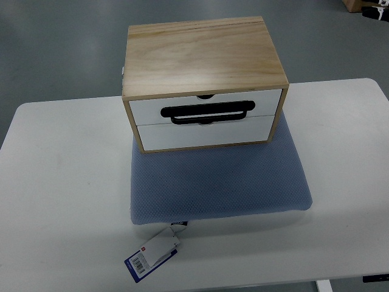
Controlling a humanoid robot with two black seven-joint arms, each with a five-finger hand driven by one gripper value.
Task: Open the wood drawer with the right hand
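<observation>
- No robot hand in the top view; neither arm enters from the left or right edge, so finger state of either hand not shown.
- Wood drawer box [203, 82] standing upright at about twelve o'clock from the picture's centre, on the far half of the table [61, 182].
- Light wood top and sides, grain running left to right; two white drawer fronts facing the camera, stacked one above the other.
- Upper drawer [146, 109] and lower drawer [200, 135] both flush with the frame, closed; contents hidden behind the fronts.
- Black handle [206, 113], a long rounded loop, lying across the seam between the two fronts; cannot tell which drawer carries it.
- Small dark notch at the top edge of the upper front, centred, and another at the seam just below the handle.
- Box resting on the far edge of a blue-grey cushion [219, 182], which spreads toward six o'clock from the box and lies flat on the table.
- Cushion's near edge at roughly six o'clock, with a small dark label on it, left of its middle.
- Hang tag [153, 254], white with a blue border and a barcode, lying on the table at about seven o'clock, touching that label by its string.
- White table reaching from nine o'clock to three o'clock, corners rounded; grey floor [61, 48] beyond it at the top.
- At one o'clock, far corner of the picture, part of a brownish object [364, 7] on the floor, too cut off to identify.
</observation>
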